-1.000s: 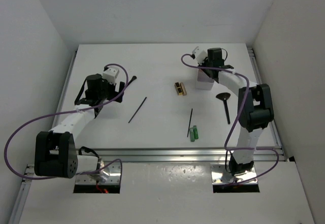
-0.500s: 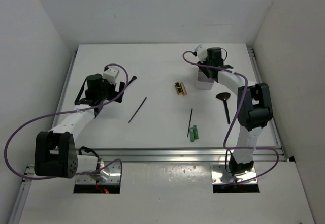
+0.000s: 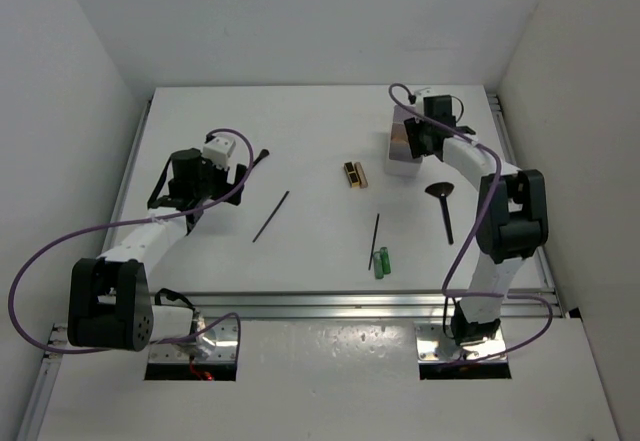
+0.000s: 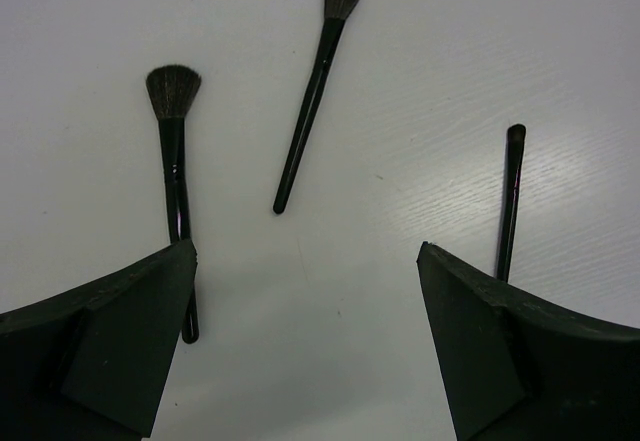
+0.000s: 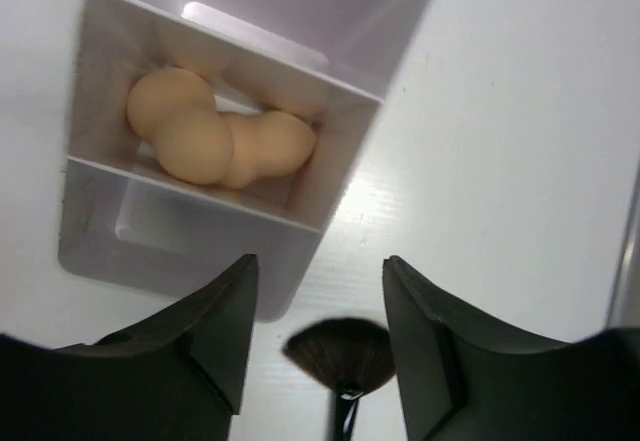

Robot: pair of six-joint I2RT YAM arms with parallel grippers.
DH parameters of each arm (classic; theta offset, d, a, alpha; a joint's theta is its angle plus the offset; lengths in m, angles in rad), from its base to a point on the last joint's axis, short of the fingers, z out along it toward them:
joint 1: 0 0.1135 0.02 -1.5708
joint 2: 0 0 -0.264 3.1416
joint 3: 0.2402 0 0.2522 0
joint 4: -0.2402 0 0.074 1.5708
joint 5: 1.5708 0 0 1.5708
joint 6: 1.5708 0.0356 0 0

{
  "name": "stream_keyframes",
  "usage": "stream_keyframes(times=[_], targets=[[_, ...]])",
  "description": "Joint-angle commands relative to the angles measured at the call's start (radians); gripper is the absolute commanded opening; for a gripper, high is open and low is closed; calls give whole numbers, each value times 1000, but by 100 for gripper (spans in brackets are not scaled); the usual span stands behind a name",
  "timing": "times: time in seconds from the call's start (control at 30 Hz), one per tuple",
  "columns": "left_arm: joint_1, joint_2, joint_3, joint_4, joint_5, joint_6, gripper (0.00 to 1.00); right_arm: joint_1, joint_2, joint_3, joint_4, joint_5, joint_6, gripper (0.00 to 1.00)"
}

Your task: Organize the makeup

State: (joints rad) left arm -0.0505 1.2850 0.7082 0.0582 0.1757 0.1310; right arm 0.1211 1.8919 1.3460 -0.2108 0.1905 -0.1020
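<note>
My left gripper (image 3: 232, 166) is open and empty, low over the table at the left; in the left wrist view (image 4: 307, 251) its jaws stand wide apart. Ahead of it lie two black brushes (image 4: 172, 151) (image 4: 312, 101) and a thin black stick (image 4: 511, 201). My right gripper (image 3: 412, 141) is open and empty beside the white compartmented box (image 3: 402, 161). In the right wrist view (image 5: 318, 266) a flared brush head (image 5: 340, 353) lies on the table between the open jaws. That brush (image 3: 441, 206), a black-and-gold case (image 3: 354, 174), a thin stick (image 3: 376, 236) and green tubes (image 3: 381, 261) lie on the table.
The white box (image 5: 310, 186) holds beige sponges (image 5: 215, 141) in its middle compartment. Another thin stick (image 3: 271, 216) lies left of centre, and a brush (image 3: 256, 163) next to my left gripper. White walls enclose the table on three sides.
My right gripper has swung right and turned at the white box, its cable following. The left arm and the items on the table have not moved.
</note>
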Motion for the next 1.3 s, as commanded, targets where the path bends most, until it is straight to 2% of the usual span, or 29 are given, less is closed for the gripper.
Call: stream_keyframes(times=[0.0,0.07,0.3,0.47,0.6,0.77,0.9,1.27], targets=[[8,-27,-10,35,7,9,99,-47,-68,-19,-22,-35,238,52],[8,-27,-10,35,16,9,99,-64,-53,-22,-33,-75,255,44],[8,-27,-10,35,27,9,99,-67,13,-2,-16,-82,266,30],[8,-36,-10,26,18,9,99,-72,21,9,-12,-122,265,28],[8,-36,-10,26,8,9,99,-71,-11,-25,16,-105,262,28],[8,-36,-10,26,8,9,99,-69,-75,-13,-30,-48,246,28],[8,-36,-10,26,8,9,99,-64,-102,-34,-6,-82,254,28],[8,-27,-10,26,18,18,99,-61,-13,21,-61,-138,291,29]])
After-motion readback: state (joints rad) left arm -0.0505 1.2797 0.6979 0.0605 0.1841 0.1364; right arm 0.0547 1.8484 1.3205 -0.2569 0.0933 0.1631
